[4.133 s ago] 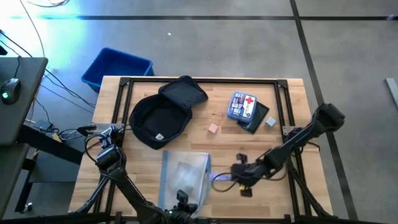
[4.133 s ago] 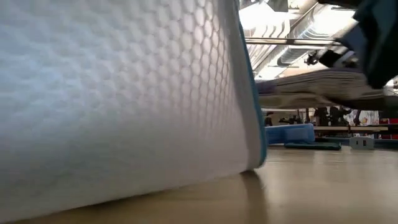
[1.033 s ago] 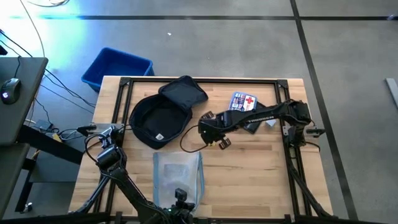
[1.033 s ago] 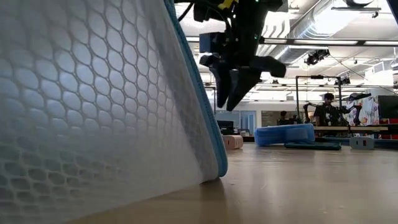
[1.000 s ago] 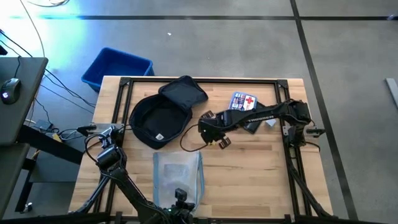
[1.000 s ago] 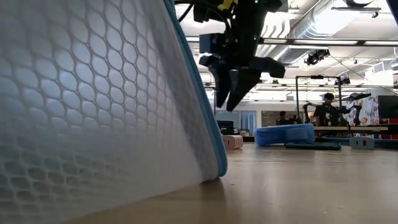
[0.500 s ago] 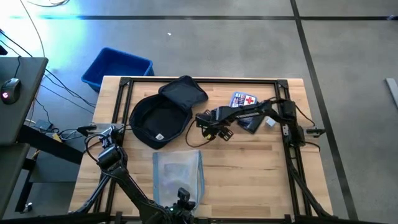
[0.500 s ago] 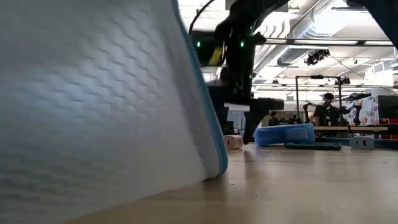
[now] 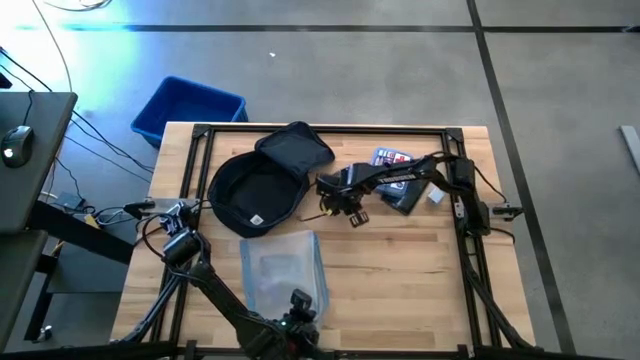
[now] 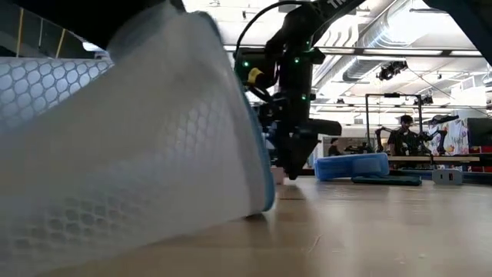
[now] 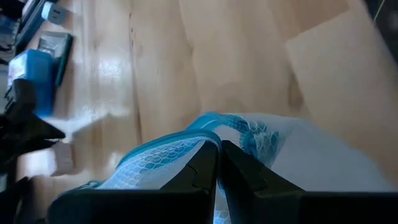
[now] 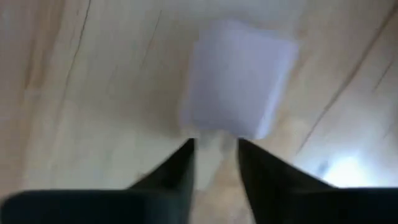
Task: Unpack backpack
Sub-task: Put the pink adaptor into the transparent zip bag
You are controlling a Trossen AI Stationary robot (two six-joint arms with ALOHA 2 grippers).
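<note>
The dark navy backpack (image 9: 258,185) lies unzipped at the table's far left, its flap thrown back. A small pale pink block (image 12: 239,87) rests on the wood to its right. My right gripper (image 9: 343,207) points straight down at the block. Its fingers stand a narrow gap apart, with their tips at the block's near edge (image 12: 217,132). My left gripper (image 9: 297,298), at the near middle, is shut on a white mesh pouch with blue trim (image 9: 283,265). My left gripper pinches the pouch's blue-trimmed edge (image 11: 205,134) between its two fingers, slanting down from the near side. The held end is raised, and the pouch slopes down until its far end (image 10: 261,201) rests on the table. Whether my right gripper touches the block, I cannot tell.
A blue first-aid kit (image 9: 392,158) lies half under my right arm, with a dark flat item (image 9: 405,198) and a small grey piece (image 9: 435,196) beside it. A blue bin (image 9: 188,108) stands on the floor beyond the far left corner.
My right gripper has moved toward the backpack and come down to the table at the pink block, and its fingers have gone from shut to a narrow gap. My left gripper has swung the pouch a little; its raised end now tips lower.
</note>
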